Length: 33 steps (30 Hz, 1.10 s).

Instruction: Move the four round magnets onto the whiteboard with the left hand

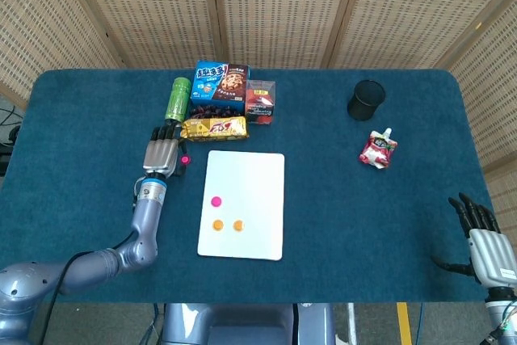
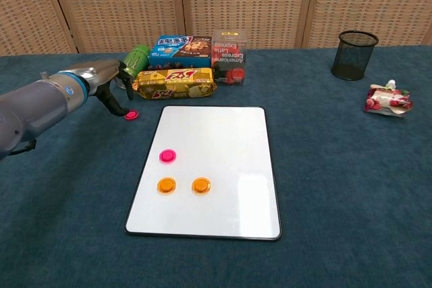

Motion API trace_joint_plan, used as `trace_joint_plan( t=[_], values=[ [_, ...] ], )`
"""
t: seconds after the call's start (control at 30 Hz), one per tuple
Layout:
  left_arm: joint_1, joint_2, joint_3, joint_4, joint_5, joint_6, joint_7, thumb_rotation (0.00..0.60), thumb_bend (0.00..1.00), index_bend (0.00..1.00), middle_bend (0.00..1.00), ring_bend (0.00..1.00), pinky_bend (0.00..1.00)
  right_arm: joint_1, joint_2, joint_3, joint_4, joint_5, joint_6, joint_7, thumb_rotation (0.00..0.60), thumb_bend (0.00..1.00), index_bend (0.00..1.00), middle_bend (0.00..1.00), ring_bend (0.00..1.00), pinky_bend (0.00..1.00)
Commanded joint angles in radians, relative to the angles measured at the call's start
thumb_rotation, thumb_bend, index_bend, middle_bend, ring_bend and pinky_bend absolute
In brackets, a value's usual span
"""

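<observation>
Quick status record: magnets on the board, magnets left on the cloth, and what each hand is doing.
on whiteboard: one pink magnet, two orange magnets
off board: pink magnet on cloth, left of the whiteboard's far corner
left hand: over the cloth beside that magnet, fingers reaching down next to it in the chest view; holds nothing
right hand: at the table's right edge, fingers apart, holds nothing
remaining: one magnet

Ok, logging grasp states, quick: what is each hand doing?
Left hand: open, holding nothing, beside the pink magnet.
Right hand: open, holding nothing.
</observation>
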Motion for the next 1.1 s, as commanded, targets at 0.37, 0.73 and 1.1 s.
trace_joint_plan(
  t=[0.37,0.73,1.1],
  values=[
    [0.002,-0.093,-0.064,0.14,-0.03,0.001,0.031,0.6,0.33,0.43,0.0,0.0,0.0,0.001,0.002,-0.001,-0.001,0.0,-0.003,0.008,0.6,0.08,0.0,0.0,0.0,0.0],
    [0.0,-0.136,-0.081,0.221,-0.002,-0.051,0.031,0.6,0.33,0.43,0.0,0.0,0.0,0.001,0.003,0.0,-0.002,0.002,-0.004,0.008,0.6,0.08,0.0,0.0,0.0,0.0],
    [-0.004,-0.166,-0.099,0.273,0.018,-0.077,0.031,0.6,0.32,0.43,0.0,0.0,0.0,0.001,0.004,0.0,-0.002,0.002,-0.004,0.011,0.6,0.08,0.0,0.0,0.0,0.0]
  ],
)
